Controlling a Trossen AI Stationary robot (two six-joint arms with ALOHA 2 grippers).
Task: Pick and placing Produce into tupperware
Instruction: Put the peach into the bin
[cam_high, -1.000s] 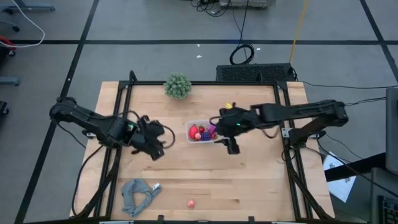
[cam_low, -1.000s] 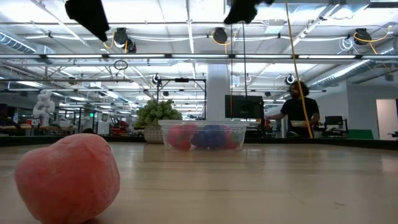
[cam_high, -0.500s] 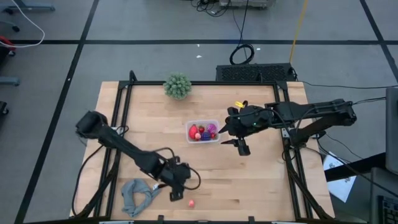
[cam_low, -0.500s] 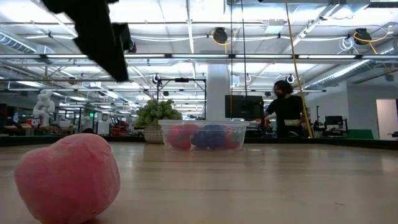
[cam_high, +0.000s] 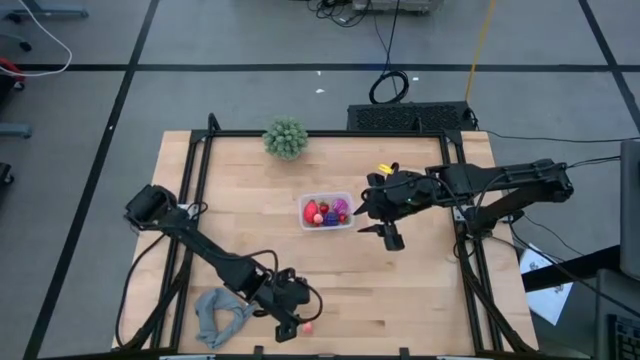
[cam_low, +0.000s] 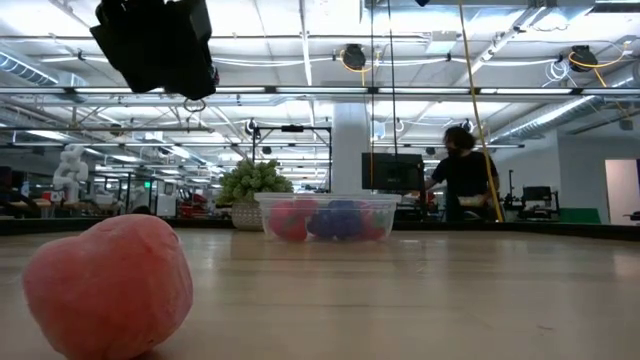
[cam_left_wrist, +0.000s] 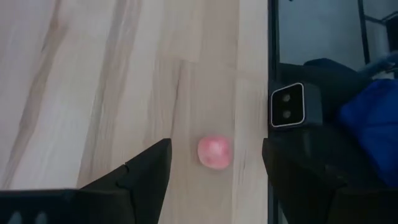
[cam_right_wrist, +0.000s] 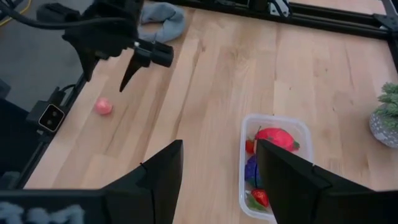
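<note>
A small pink produce piece (cam_high: 307, 327) lies alone on the wood near the table's near edge; it fills the low view's left foreground (cam_low: 108, 285). My left gripper (cam_high: 290, 318) hovers open just above and left of it. In the left wrist view the piece (cam_left_wrist: 214, 151) shows ahead between the two fingers, untouched. The clear tupperware (cam_high: 326, 211) stands mid-table with red, magenta and purple pieces inside (cam_right_wrist: 273, 165). My right gripper (cam_high: 386, 236) hangs open above the table, right of the tupperware.
A green bushy ball (cam_high: 286, 138) stands at the far edge. A grey cloth (cam_high: 224, 310) lies crumpled near the front left, close to my left arm. A small camera block (cam_left_wrist: 288, 106) sits on the table's near frame. A person (cam_low: 465, 175) stands in the room beyond.
My left gripper has swung from the table's middle left toward the near edge and down, tipping its fingers downward, and has slowed above the pink piece. My right gripper has drawn a little toward the right edge, away from the tupperware, then kept still.
</note>
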